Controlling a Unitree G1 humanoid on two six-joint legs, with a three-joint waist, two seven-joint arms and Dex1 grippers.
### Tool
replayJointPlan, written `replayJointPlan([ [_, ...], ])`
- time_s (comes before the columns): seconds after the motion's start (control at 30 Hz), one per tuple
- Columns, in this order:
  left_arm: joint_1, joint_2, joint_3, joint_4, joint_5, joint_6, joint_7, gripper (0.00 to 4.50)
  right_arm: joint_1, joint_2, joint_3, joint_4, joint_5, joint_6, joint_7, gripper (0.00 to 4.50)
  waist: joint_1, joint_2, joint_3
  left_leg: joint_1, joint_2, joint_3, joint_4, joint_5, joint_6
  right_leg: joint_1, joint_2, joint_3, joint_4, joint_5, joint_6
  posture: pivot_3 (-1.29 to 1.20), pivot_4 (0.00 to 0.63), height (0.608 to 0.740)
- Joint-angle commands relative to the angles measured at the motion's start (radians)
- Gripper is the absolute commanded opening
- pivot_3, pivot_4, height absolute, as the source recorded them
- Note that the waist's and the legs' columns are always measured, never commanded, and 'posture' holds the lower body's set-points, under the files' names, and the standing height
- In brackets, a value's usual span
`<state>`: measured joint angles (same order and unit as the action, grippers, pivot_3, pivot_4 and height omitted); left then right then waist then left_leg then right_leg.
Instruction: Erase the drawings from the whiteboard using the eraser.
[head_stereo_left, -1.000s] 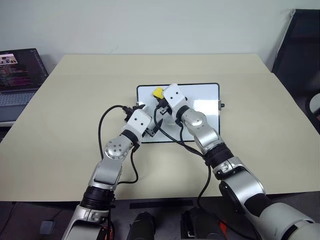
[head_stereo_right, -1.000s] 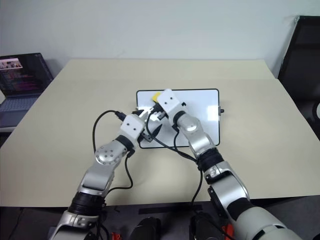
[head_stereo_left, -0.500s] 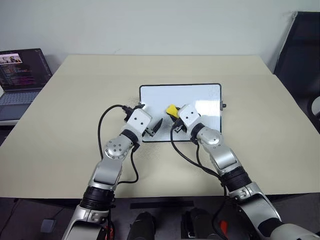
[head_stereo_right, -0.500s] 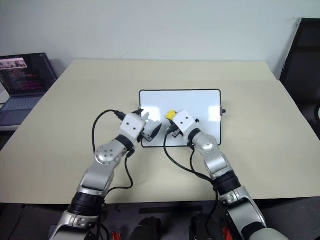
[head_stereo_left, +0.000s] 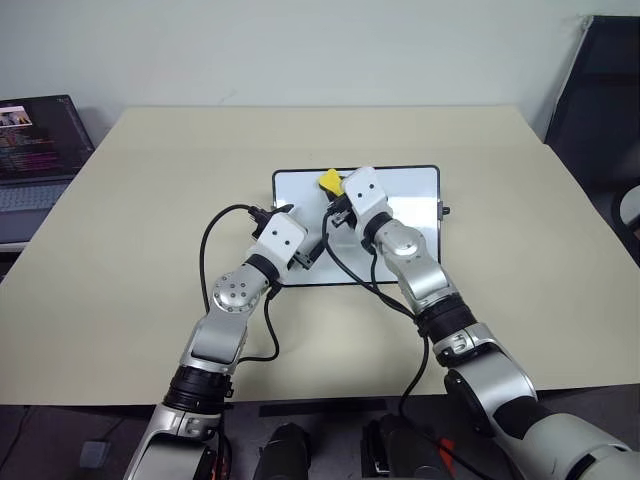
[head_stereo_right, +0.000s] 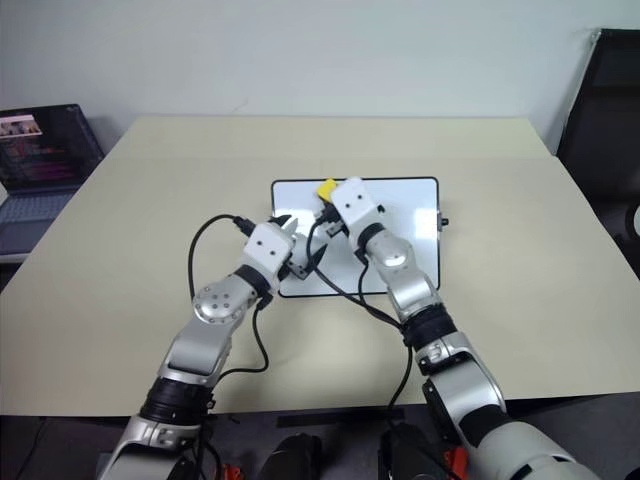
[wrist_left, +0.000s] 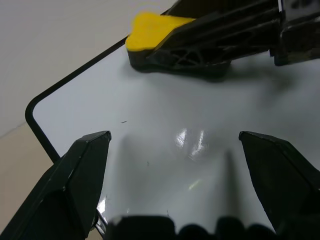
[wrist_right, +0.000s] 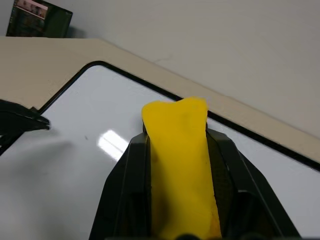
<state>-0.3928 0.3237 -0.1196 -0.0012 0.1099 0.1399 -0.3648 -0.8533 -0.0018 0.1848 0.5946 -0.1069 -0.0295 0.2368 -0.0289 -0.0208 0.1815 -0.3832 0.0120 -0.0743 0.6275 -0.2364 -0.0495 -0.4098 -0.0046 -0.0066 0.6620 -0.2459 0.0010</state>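
Yellow eraser (wrist_right: 180, 165) sits clamped between the fingers of my right gripper (head_stereo_left: 335, 195), its black underside resting on the whiteboard (head_stereo_left: 410, 190) near the board's far edge. My left gripper (wrist_left: 170, 165) hovers just beside it over the near left corner, jaws spread wide and holding nothing. Only faint specks show on the glossy surface ahead.

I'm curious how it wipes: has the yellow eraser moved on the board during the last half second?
Yes. The eraser, held in the right hand, went from mid-board to the whiteboard's far edge, toward its left corner.
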Motion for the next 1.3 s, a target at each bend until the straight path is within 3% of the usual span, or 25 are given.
replayJointPlan([
  [0.03, -0.01, 0.006, 0.014, -0.032, -0.003, -0.017, 0.001, 4.5, 0.016, -0.029, 0.004, -0.017, -0.017, -0.005, 0.016, 1.17, 0.0, 0.0, 0.0, 0.0, 0.0, 0.0, 0.0, 0.0, 0.0, 0.0, 0.0, 0.0, 0.0, 0.0, 0.0, 0.0, 0.15, 0.74],
  [0.43, -0.022, 0.004, 0.009, -0.017, -0.007, -0.028, -0.005, 4.5, 0.202, -0.144, -0.004, -0.203, -0.014, 0.092, 0.078, 1.17, 0.004, 0.0, 0.0, 0.003, -0.001, -0.001, 0.002, 0.0, 0.0, 0.004, 0.0, -0.001, 0.001, -0.001, 0.002, 0.0, 0.15, 0.74],
  [0.63, -0.075, -0.002, -0.002, 0.041, -0.015, -0.063, -0.031, 4.5, 0.26, -0.138, -0.038, -0.371, 0.056, 0.164, 0.104, 1.17, 0.005, 0.0, 0.0, 0.003, -0.001, -0.001, 0.002, 0.0, 0.0, 0.004, 0.0, -0.001, 0.001, -0.001, 0.002, 0.0, 0.15, 0.74],
  [0.87, -0.151, -0.03, 0.003, 0.1, -0.13, -0.127, -0.164, 4.5, 0.376, -0.226, -0.125, -0.756, 0.153, 0.447, 0.151, 1.17, 0.006, 0.0, 0.001, -0.001, -0.001, -0.001, 0.002, 0.0, 0.0, 0.002, 0.0, -0.002, -0.002, -0.001, 0.002, 0.0, 0.15, 0.74],
  [1.03, -0.178, -0.076, -0.03, 0.097, -0.3, -0.062, -0.377, 4.5, 0.463, -0.301, -0.291, -1.026, 0.252, 0.775, 0.123, 1.17, 0.005, 0.0, 0.001, -0.001, -0.001, -0.001, 0.001, 0.0, 0.0, 0.002, 0.0, -0.003, -0.003, -0.002, 0.003, 0.0, 0.15, 0.74],
  [1.3, -0.208, -0.138, -0.089, 0.119, -0.422, -0.003, -0.593, 4.5, 0.521, -0.365, -0.497, -1.155, 0.306, 1.065, 0.047, 1.17, 0.0, 0.0, 0.001, 0.0, -0.001, 0.0, 0.002, 0.0, 0.0, 0.002, 0.002, -0.002, -0.002, -0.002, 0.003, 0.0, 0.15, 0.74],
])
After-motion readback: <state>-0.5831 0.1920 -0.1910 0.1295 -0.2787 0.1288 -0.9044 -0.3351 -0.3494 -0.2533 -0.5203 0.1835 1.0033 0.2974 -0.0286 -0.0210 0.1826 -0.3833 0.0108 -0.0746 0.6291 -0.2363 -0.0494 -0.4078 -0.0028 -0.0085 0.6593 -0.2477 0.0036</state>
